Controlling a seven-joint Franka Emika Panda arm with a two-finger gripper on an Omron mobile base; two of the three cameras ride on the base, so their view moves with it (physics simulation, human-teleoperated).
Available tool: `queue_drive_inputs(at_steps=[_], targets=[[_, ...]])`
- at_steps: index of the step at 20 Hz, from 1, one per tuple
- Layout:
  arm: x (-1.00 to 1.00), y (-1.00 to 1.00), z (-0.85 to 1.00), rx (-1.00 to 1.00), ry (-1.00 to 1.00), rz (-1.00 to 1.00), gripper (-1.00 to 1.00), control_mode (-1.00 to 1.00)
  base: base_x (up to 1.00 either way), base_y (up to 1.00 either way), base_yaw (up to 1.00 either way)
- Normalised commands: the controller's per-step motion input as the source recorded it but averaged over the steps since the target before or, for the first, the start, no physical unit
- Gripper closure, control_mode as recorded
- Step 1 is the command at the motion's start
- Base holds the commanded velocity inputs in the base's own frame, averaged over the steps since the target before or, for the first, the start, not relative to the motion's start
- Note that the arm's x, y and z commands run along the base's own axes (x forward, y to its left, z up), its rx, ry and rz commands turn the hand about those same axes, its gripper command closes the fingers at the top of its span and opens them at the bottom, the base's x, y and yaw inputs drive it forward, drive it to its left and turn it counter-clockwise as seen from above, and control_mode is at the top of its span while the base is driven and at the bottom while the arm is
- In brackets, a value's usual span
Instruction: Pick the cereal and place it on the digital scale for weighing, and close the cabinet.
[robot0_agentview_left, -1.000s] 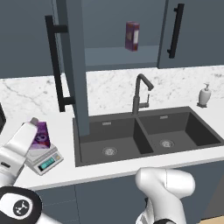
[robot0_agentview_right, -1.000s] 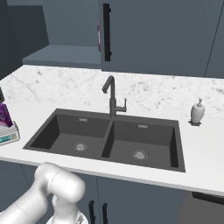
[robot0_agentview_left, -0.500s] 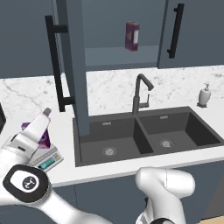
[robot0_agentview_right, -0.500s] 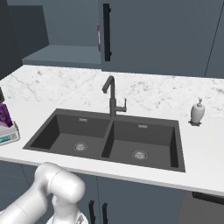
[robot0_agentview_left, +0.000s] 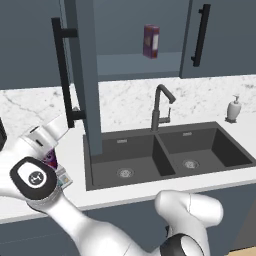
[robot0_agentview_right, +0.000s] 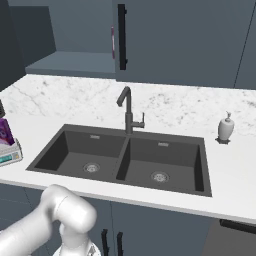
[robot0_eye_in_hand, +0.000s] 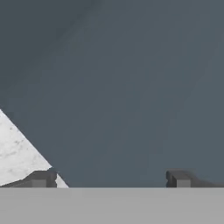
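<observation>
The cabinet (robot0_agentview_left: 135, 37) stands open above the desk (robot0_agentview_left: 125, 102), its left door (robot0_agentview_left: 82, 75) swung out toward me edge-on, tall and upright, with the long black bar handle (robot0_agentview_left: 62, 70) on its left face. That door is what my next move turns on, as I judge it: it hangs to the right of my arm and above it, so I must come at its left face and push it right and away to shut it. In the hand view my claw (robot0_eye_in_hand: 109, 177) looks at a flat blue-grey surface with a wedge of marble at lower left; its tips stand wide apart with nothing between them. The cereal (robot0_agentview_right: 6, 132) already stands on the digital scale (robot0_agentview_right: 11, 154) at the desk's left end, near its front edge, below my arm.
</observation>
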Motion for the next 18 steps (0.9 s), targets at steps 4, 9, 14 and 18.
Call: queue_drive_inputs(at_steps=[4, 9, 14, 18], targets=[[0.11, -0.7, 0.51, 0.12, 0.0, -0.15, -1.0, -1.0, 0.0, 0.0, 0.0], [0.24, -0.92, 0.38, 0.15, 0.0, -0.12, -1.0, -1.0, 0.0, 0.0, 0.0], [0.37, -1.0, 0.18, 0.2, 0.0, -0.06, -1.0, -1.0, 0.0, 0.0, 0.0], [0.46, -1.0, 0.0, 0.24, 0.0, 0.01, -1.0, -1.0, 0.0, 0.0, 0.0]])
